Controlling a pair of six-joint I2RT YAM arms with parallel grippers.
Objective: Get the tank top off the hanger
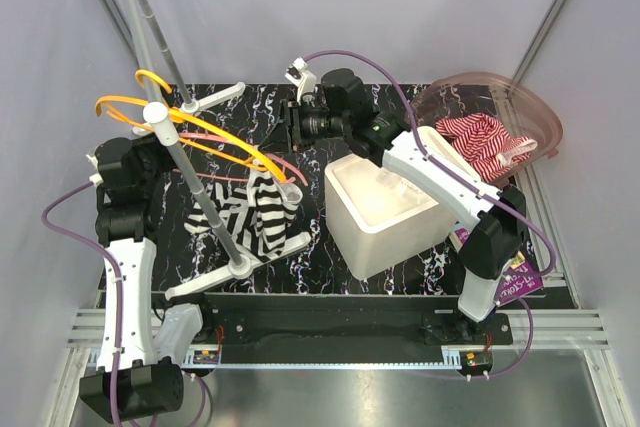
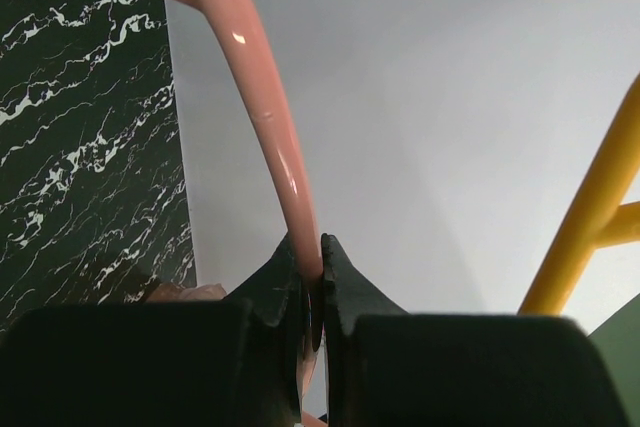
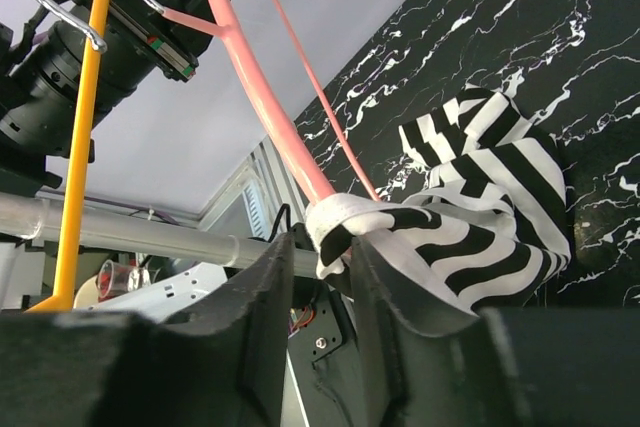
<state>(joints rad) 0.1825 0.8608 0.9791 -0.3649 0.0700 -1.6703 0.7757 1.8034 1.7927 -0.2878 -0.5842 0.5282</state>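
The black-and-white striped tank top droops from the right end of a pink hanger onto the black marble table. In the left wrist view my left gripper is shut on the pink hanger's rod. In the right wrist view the tank top's white-edged strap is looped round the hanger's end. My right gripper is closing on that strap, with the rest of the tank top hanging to its right.
Yellow hangers hang on the grey rack pole, which crosses above the pink hanger. A white tub stands to the right of the tank top. A clear basket with a red striped garment is at the back right.
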